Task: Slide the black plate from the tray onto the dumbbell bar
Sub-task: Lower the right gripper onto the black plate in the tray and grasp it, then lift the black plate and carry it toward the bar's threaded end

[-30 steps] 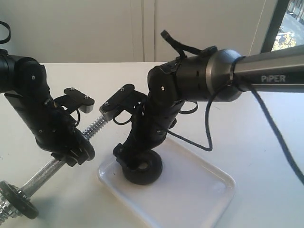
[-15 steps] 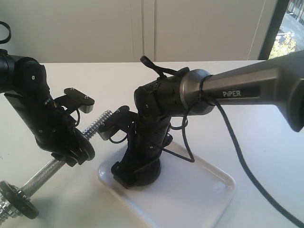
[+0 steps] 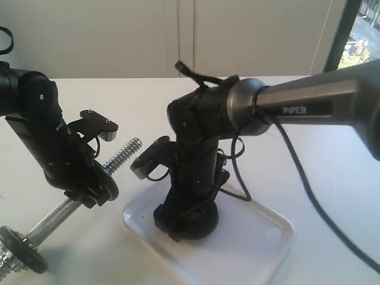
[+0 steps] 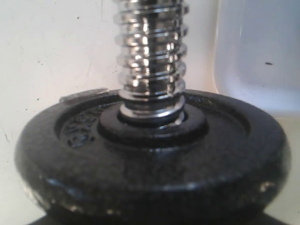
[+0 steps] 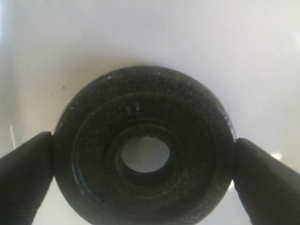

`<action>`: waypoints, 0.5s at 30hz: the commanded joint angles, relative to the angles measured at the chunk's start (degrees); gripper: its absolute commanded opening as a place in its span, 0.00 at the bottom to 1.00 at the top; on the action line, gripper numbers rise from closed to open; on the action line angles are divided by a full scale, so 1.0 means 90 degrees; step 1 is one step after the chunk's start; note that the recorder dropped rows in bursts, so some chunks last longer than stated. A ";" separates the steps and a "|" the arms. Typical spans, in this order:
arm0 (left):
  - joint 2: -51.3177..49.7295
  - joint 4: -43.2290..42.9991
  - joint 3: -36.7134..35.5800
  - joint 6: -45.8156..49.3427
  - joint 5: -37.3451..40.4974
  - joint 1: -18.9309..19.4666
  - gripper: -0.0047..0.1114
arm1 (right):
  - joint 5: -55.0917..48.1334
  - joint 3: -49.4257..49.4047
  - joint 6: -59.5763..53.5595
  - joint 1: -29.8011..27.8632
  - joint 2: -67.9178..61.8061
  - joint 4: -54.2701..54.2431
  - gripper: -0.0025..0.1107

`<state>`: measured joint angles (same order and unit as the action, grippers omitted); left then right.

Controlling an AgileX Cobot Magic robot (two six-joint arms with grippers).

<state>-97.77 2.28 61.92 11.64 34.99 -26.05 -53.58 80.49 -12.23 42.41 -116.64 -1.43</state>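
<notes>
black plate (image 5: 93,140) lies flat on the tray (image 3: 261,237), toward its left end in the exterior view, with the right gripper (image 5: 145,180) pinching its rim from both sides. left gripper (image 3: 94,185) is clamped around the tilted dumbbell bar (image 3: 122,153), whose bare threaded end points toward the tray.

A white table (image 3: 332,148) spreads under everything, backed by pale wall panels (image 3: 119,35) with a vertical seam, and a dark-framed window (image 3: 367,32) (sunlit foliage outside, blurred) sits at the exterior view's top right corner.
</notes>
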 commanded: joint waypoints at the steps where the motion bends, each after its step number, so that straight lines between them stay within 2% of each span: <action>1: 0.0268 0.0075 0.0077 0.0082 -0.0094 -0.0036 0.04 | -0.0507 0.0729 -0.0706 -0.0775 0.0591 -0.0957 0.02; 6: 0.0268 0.0075 0.0077 0.0082 -0.0094 -0.0036 0.04 | -0.1044 0.1277 -0.2016 -0.1893 0.0641 -0.3699 0.02; 9: 0.0268 0.0075 0.0077 0.0094 -0.0094 -0.0036 0.04 | -0.1291 0.1392 -0.2380 -0.2469 0.0487 -0.4889 0.02; 12: 0.0268 0.0075 0.0077 0.0092 -0.0108 -0.0036 0.04 | -0.1820 0.1511 -0.2811 -0.2856 0.0144 -0.6051 0.02; 15: 0.0268 0.0075 0.0077 0.0174 -0.0108 -0.0036 0.04 | -0.1820 0.1539 -0.3306 -0.3115 -0.0286 -0.7564 0.02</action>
<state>-97.77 2.28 61.92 12.11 34.99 -26.05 -68.94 93.41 -37.27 16.52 -116.81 -54.66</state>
